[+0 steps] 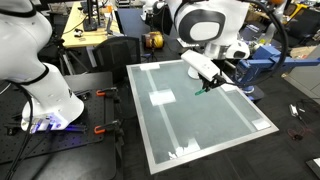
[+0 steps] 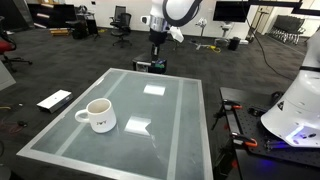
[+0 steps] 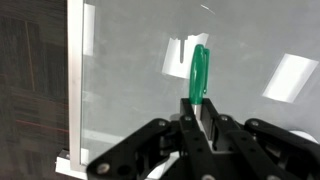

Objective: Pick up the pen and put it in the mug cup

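Observation:
The green pen (image 3: 198,75) is clamped between my gripper's (image 3: 200,118) fingers, its length sticking out past the fingertips over the glass tabletop. In an exterior view the gripper (image 1: 211,80) hangs above the far part of the table with the pen (image 1: 206,88) pointing sideways, clear of the surface. The white mug (image 2: 98,115), with its handle to the left and a dark mark on its side, stands upright near the table's close left corner. My gripper (image 2: 155,50) is far from it, over the table's opposite end.
The glass-topped table (image 2: 170,140) has a pale frame and bright light reflections. A second white robot arm (image 2: 296,108) stands beside the table, also seen in an exterior view (image 1: 40,85). A flat white-and-black object (image 2: 53,100) lies on the floor. Desks and chairs stand behind.

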Robot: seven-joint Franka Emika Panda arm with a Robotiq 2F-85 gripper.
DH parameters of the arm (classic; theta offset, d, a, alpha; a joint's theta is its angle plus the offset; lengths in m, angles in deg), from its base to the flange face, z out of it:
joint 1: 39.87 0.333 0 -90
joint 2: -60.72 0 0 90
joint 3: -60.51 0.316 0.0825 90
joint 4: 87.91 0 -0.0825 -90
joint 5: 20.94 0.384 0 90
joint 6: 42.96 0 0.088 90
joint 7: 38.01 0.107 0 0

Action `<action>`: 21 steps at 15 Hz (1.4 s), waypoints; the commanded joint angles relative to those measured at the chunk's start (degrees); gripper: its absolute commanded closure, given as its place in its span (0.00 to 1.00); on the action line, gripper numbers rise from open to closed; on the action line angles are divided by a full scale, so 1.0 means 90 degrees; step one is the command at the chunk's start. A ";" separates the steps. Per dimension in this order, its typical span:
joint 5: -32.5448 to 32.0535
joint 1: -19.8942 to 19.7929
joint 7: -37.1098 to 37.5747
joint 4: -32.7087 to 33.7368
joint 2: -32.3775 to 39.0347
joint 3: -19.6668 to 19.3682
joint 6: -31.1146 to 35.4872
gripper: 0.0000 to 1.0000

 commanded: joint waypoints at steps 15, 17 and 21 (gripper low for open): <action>0.1499 0.0262 -0.0595 0.0095 0.0230 0.0724 0.0818 0.96; 0.2406 -0.0026 -0.1680 0.0184 0.0377 0.1201 0.1239 0.96; 0.3831 -0.0845 -0.3740 0.0614 0.0767 0.2411 0.1449 0.96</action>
